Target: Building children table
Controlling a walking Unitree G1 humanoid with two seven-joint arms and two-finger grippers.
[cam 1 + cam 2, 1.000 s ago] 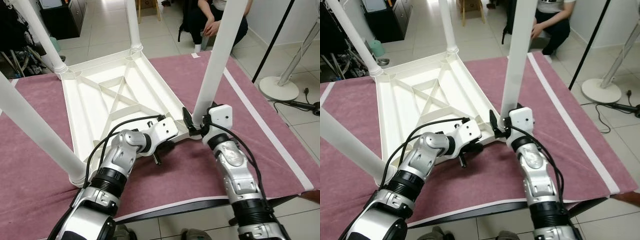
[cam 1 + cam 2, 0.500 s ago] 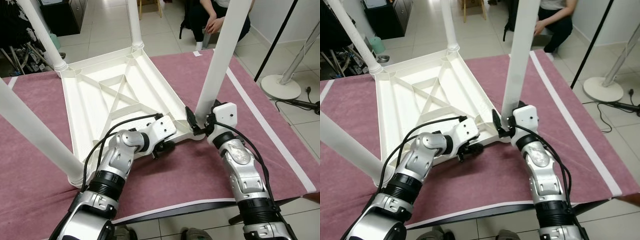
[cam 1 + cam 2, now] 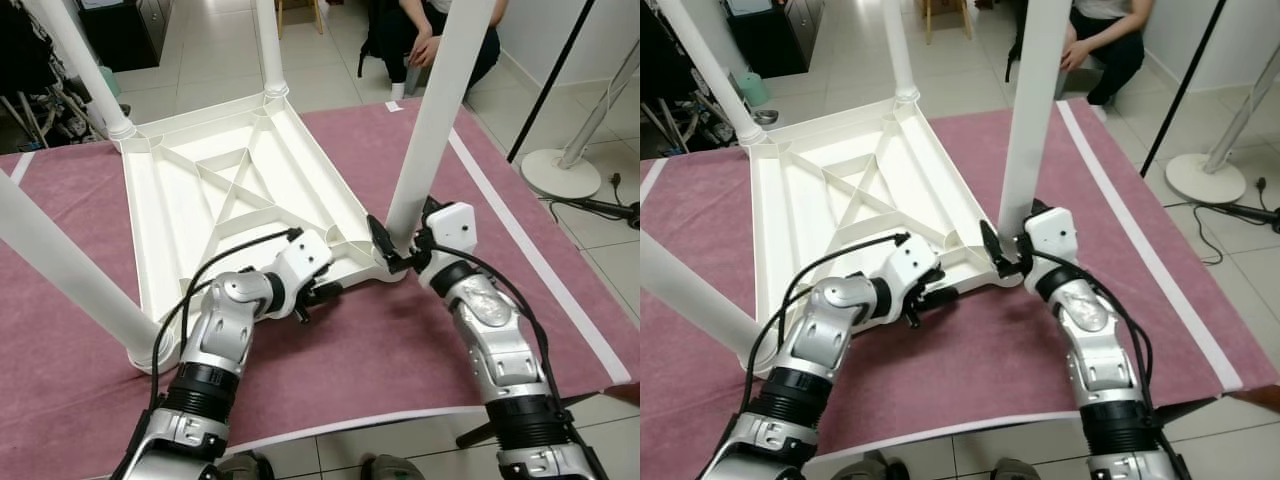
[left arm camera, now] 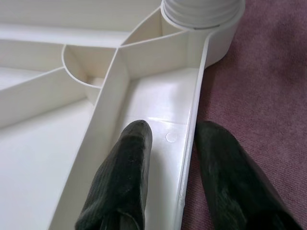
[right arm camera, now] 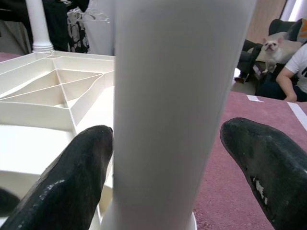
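Note:
The white children's table [image 3: 200, 200] lies upside down on a maroon cloth [image 3: 380, 350], all of its legs pointing up. My right gripper [image 3: 400, 235] is at the base of the near right leg [image 3: 435, 110]. In the right wrist view its fingers [image 5: 72, 172] stand open around that leg [image 5: 177, 96]. My left gripper [image 3: 318, 298] rests at the tabletop's near rim [image 4: 192, 143], just left of that corner. It is open, with one finger [image 4: 129, 167] inside the rim and the other on the cloth outside.
Three more legs stand at the far left [image 3: 85, 70], the far right [image 3: 267, 45] and the near left [image 3: 60, 270]. A person [image 3: 440, 40] crouches beyond the cloth. A fan base [image 3: 560, 170] and cables lie on the floor to the right.
My left gripper has shifted and turned a little at the tabletop's rim. My right gripper has stayed at the leg's base.

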